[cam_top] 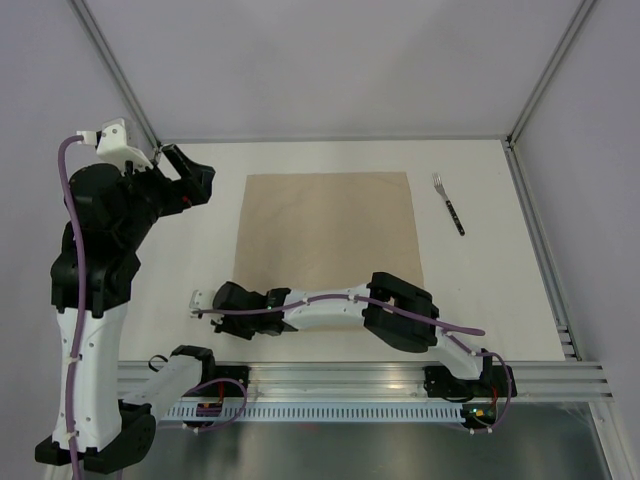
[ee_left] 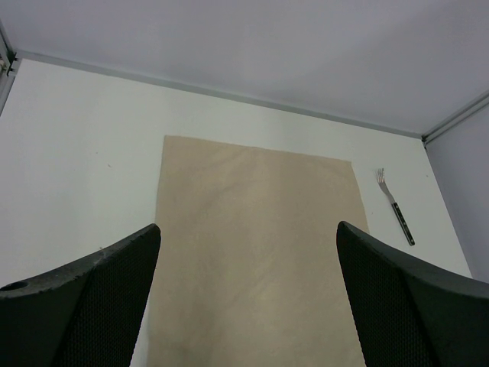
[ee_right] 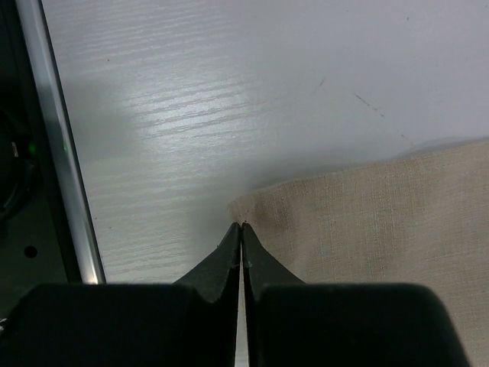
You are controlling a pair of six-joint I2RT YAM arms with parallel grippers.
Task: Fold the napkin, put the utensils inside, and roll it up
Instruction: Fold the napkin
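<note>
The tan napkin (cam_top: 330, 225) lies spread flat in the middle of the white table; it also shows in the middle of the left wrist view (ee_left: 256, 229). A single dark-handled fork (cam_top: 449, 204) lies to the right of the napkin's far right corner, clear of the cloth (ee_left: 395, 206). My right gripper (cam_top: 228, 297) is low at the napkin's near left corner. Its fingers are pressed together, pinching the tip of that corner (ee_right: 243, 226), and the cloth (ee_right: 382, 214) spreads away to the right. My left gripper (cam_top: 195, 175) hangs wide open above the table, left of the napkin, holding nothing (ee_left: 247, 226).
An aluminium rail (cam_top: 400, 385) runs along the near edge and shows close by at the left of the right wrist view (ee_right: 57, 153). A raised metal frame (cam_top: 540, 250) borders the table on the right and at the back.
</note>
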